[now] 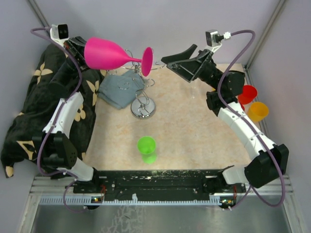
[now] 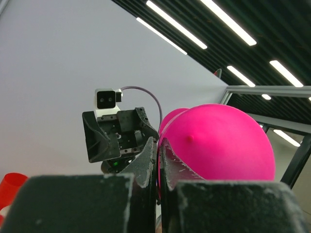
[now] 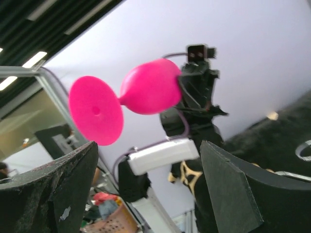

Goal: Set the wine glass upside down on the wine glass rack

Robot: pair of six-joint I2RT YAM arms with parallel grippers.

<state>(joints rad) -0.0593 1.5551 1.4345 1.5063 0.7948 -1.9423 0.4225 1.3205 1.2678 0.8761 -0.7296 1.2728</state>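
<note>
A pink wine glass (image 1: 109,54) lies sideways in the air at the back left, its foot (image 1: 146,61) pointing right. My left gripper (image 1: 80,48) is shut on the rim of its bowl (image 2: 218,143). The glass also shows in the right wrist view (image 3: 146,87). The silver wire rack (image 1: 142,99) stands on its round base below the glass's foot, partly hidden by it. My right gripper (image 1: 181,60) is open and empty, raised to the right of the foot and facing it.
A grey cloth (image 1: 119,90) lies to the left of the rack. A black flowered cloth (image 1: 29,111) covers the left side. A green cup (image 1: 146,145) stands at front centre. A red cup (image 1: 248,94) and an orange cup (image 1: 257,111) stand at the right edge.
</note>
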